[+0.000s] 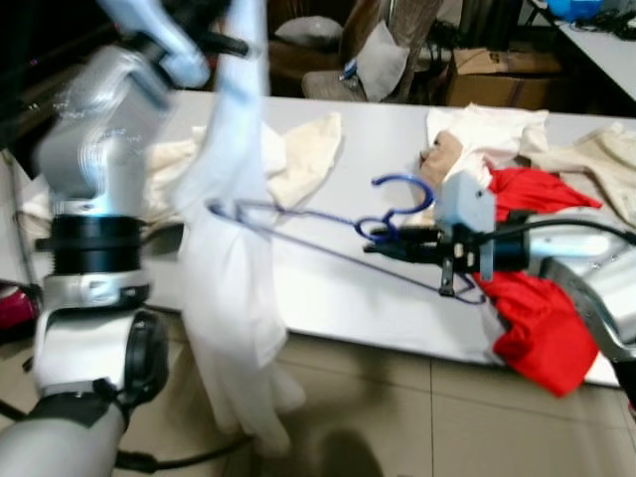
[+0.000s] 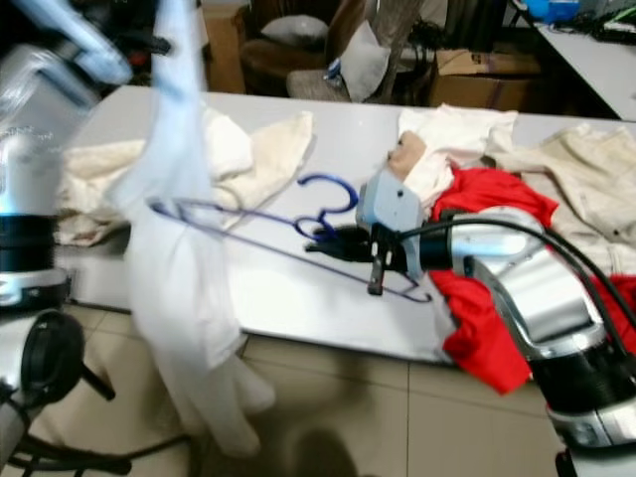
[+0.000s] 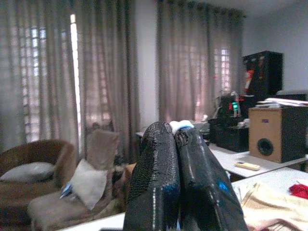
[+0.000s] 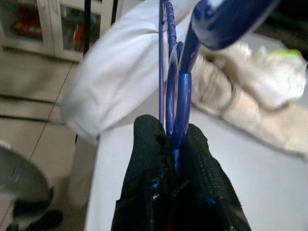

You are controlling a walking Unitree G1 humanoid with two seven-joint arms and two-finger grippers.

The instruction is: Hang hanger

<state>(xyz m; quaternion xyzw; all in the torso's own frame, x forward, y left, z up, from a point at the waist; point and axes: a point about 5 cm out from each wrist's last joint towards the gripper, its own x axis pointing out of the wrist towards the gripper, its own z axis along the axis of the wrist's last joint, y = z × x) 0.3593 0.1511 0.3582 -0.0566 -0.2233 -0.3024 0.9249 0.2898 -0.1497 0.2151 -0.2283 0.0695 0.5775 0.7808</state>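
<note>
**Hanger pinched over the table, garment held aloft**

A white table (image 1: 328, 288) is strewn with clothes — three cream pieces and one red garment (image 1: 532, 298) draped over its near edge. A white garment (image 1: 234, 248) is held high by the left gripper (image 3: 175, 159), fingers pressed together on the cloth. One blue hanger (image 1: 397, 214) is pinched at its neck by the right gripper (image 4: 175, 159) — its far end is in front of the hanging garment.
</note>
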